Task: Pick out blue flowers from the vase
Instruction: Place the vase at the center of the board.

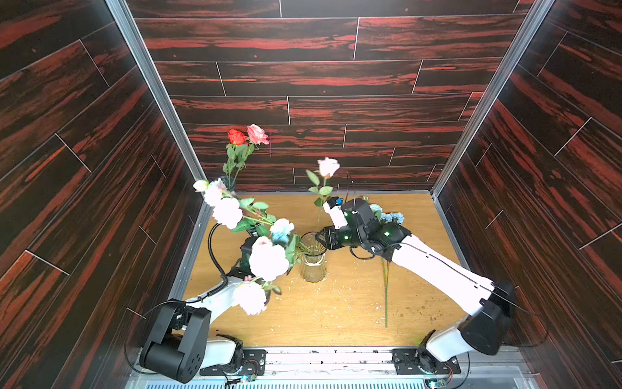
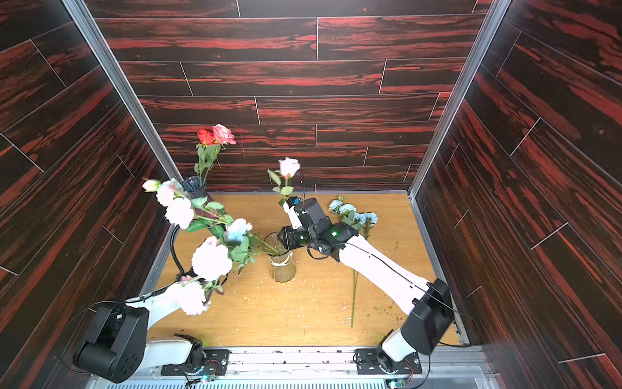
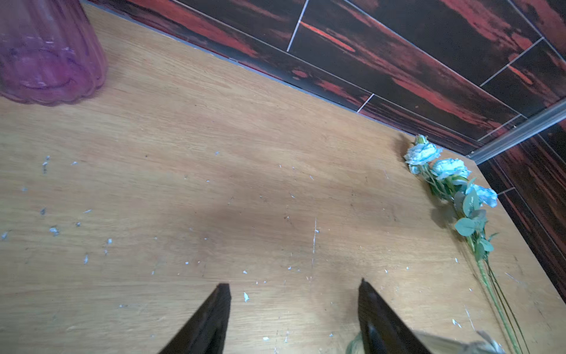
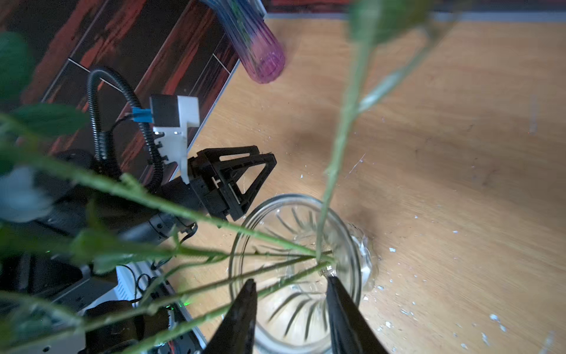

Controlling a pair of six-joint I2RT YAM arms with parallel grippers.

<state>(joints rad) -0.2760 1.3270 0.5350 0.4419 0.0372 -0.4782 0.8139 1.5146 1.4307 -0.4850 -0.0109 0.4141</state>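
Clearing the blue flowers from the clear ribbed glass vase is partly complete. One spray of pale blue ruffled blooms on thin green stems lies flat on the wooden table, near the far corner on the right arm's side and well apart from the vase. At least one more spray of pale blue-white blooms stands in the vase, leaning out toward the left arm. A cream-pink rose rises upright from the same vase and is not to be removed.

The right gripper sits directly above the vase mouth with its jaws apart. Green stems pass beneath the gap, and none is clamped. The left gripper hovers over the table beside the vase, jaws apart and empty. A purple ribbed vase holding red and pink roses stands at the far left corner.

Judged outstanding: close on a leaning blue stem, lift it clear, and repeat until no blue flower is left.
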